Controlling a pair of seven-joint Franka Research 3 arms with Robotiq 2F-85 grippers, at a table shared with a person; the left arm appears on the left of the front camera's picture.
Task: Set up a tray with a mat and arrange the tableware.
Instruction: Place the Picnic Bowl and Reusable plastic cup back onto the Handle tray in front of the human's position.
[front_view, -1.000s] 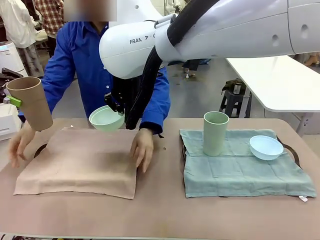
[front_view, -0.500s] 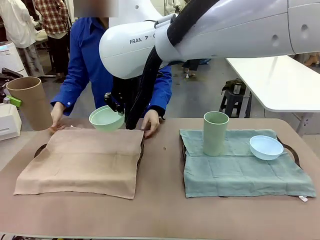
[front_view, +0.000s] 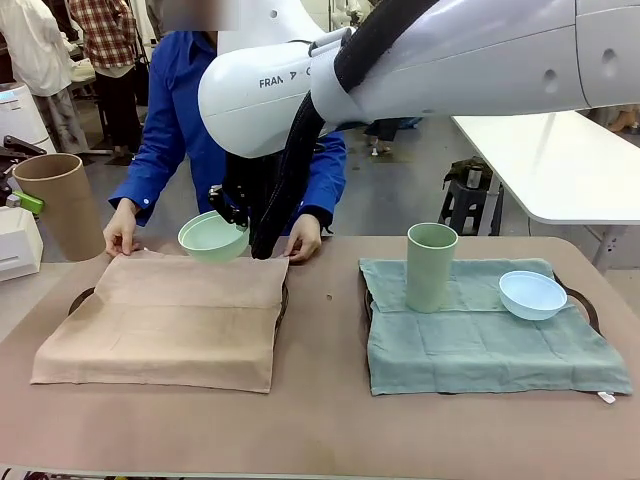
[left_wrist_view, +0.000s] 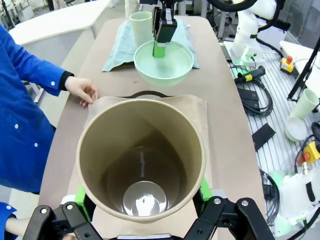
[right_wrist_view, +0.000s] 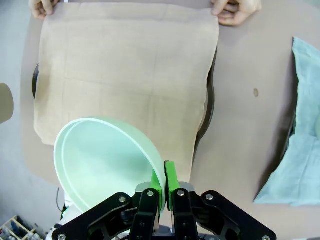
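At the left edge, above the table, hangs the tan cup (front_view: 62, 205), upright, with my left gripper (left_wrist_view: 141, 195) shut around its base; I look down into the cup (left_wrist_view: 141, 160). My right gripper (right_wrist_view: 163, 182) is shut on the rim of the mint green bowl (right_wrist_view: 102, 165), held tilted over the far edge of the tan mat (front_view: 170, 320). That mat covers a dark tray (right_wrist_view: 211, 100). The person's hands (front_view: 123, 238) (front_view: 303, 240) pinch its far corners. On the right, the sage green cup (front_view: 430, 266) and pale blue bowl (front_view: 532, 294) stand on a teal mat (front_view: 490, 350).
The right arm's big white body (front_view: 400, 70) spans the upper part of the front view. A white appliance (front_view: 18, 245) sits at the far left edge. A strip of bare brown table (front_view: 325, 330) runs between the two mats.
The person's hands left the mat's top and now grip its far corners; the mat lies straighter. Both grippers have stayed in place with their loads.
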